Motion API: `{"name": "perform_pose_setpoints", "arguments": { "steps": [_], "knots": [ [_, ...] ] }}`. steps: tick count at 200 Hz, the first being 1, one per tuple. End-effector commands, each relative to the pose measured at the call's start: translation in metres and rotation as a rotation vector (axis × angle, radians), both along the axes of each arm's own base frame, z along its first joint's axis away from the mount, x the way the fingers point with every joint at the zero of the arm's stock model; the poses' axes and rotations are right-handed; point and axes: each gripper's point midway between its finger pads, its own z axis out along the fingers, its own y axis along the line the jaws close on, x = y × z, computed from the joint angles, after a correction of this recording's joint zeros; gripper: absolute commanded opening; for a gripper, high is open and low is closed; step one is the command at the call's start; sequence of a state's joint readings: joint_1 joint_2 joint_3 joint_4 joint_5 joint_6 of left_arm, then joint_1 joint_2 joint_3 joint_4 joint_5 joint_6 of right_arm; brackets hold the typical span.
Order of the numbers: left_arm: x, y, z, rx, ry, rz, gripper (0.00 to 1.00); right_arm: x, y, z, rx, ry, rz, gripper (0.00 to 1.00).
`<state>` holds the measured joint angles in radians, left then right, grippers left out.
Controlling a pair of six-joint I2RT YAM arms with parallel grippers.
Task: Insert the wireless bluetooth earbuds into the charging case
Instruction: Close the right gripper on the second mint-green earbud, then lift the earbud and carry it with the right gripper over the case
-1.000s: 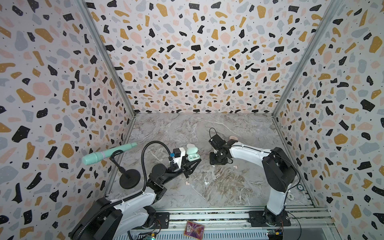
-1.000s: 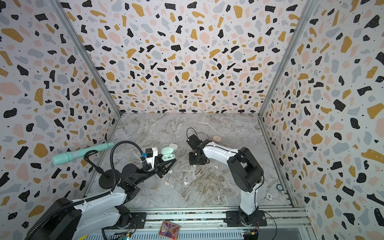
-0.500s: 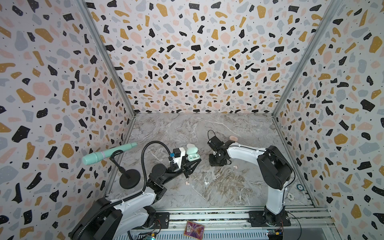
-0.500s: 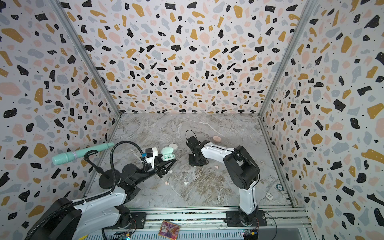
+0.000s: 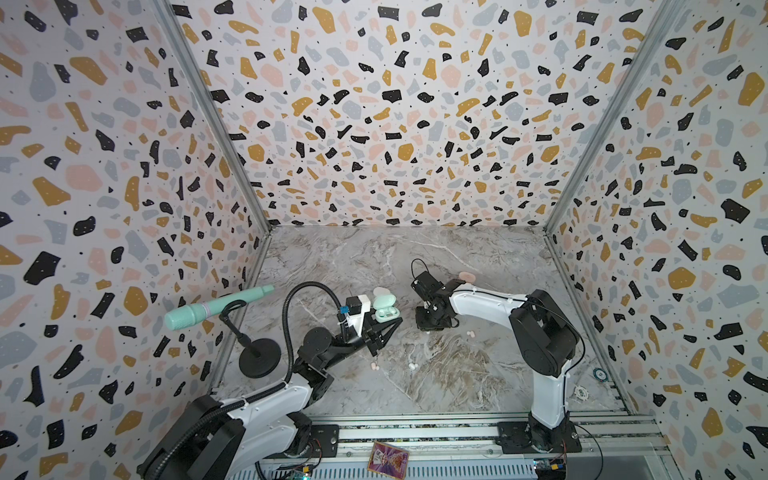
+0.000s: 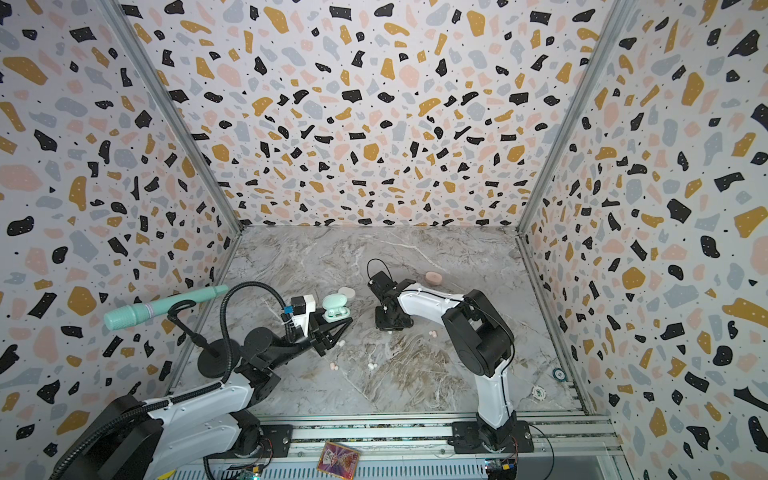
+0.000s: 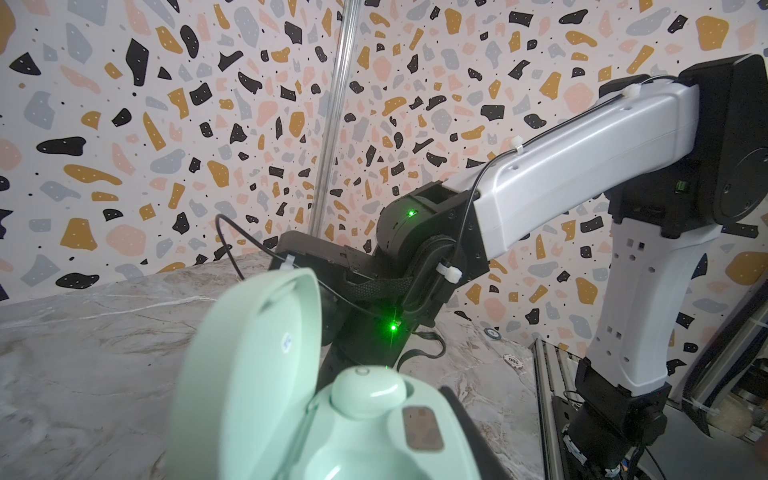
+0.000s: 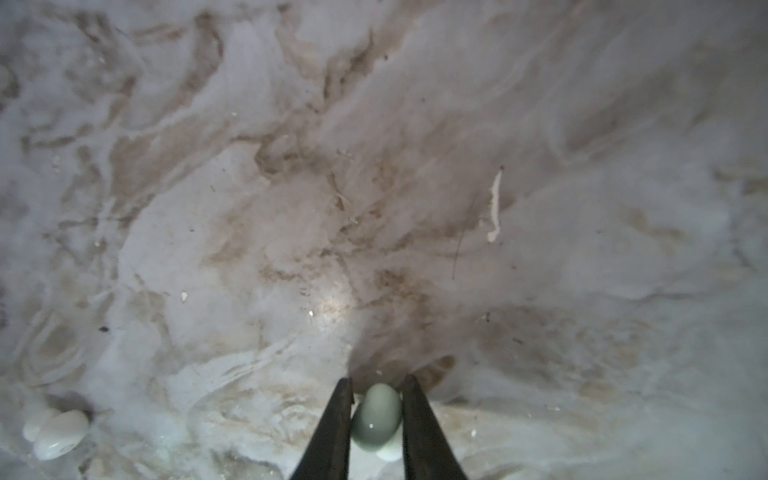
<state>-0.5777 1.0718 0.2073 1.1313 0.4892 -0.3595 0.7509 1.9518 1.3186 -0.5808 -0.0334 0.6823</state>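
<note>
Two fingers of the right gripper are pressed onto a mint bud, which is pinched from both sides while low on the table. A paler rounded bit is seen just under the bud; what it is cannot be told. A pale pair of buds is seen lying near that gripper, apart from it.

The left gripper is clamped on a mint case, held off the table with its lid swung open. One seated bud is seen inside the case. The case is kept just left of the right gripper, with a gap between them.

Farther out, a white case is seen just beyond the mint case, lid shut. A pink case is placed farther back and to the right, behind the right arm. On the near side of the left gripper, a pink pair and a white pair are seen lying loose, close together.

A mint mic on a black stand is placed at the left edge. Two chips are seen by the right wall.
</note>
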Motion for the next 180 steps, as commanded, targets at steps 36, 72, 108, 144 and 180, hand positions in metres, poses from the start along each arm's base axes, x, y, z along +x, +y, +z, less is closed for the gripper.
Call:
{"name": "perform_pose_setpoints", "arguments": {
  "steps": [36,72,108,144,180],
  "knots": [
    [-0.003,0.003,0.022,-0.051,-0.073,-0.005,0.21,-0.012,-0.015,-0.010,-0.105,0.024,0.036,0.18],
    [-0.003,0.002,0.022,-0.050,-0.073,-0.007,0.21,-0.010,-0.012,0.000,-0.080,0.003,0.041,0.16],
    [-0.003,0.002,0.020,-0.046,-0.069,-0.006,0.21,-0.009,-0.011,0.018,-0.019,-0.014,0.025,0.16],
    [-0.002,-0.002,0.019,-0.029,-0.072,-0.015,0.21,-0.011,-0.012,0.053,0.082,-0.054,0.007,0.16],
    [0.002,-0.012,0.019,-0.010,-0.084,-0.030,0.21,-0.016,-0.006,0.109,0.248,-0.134,0.009,0.16]
  ]
}}
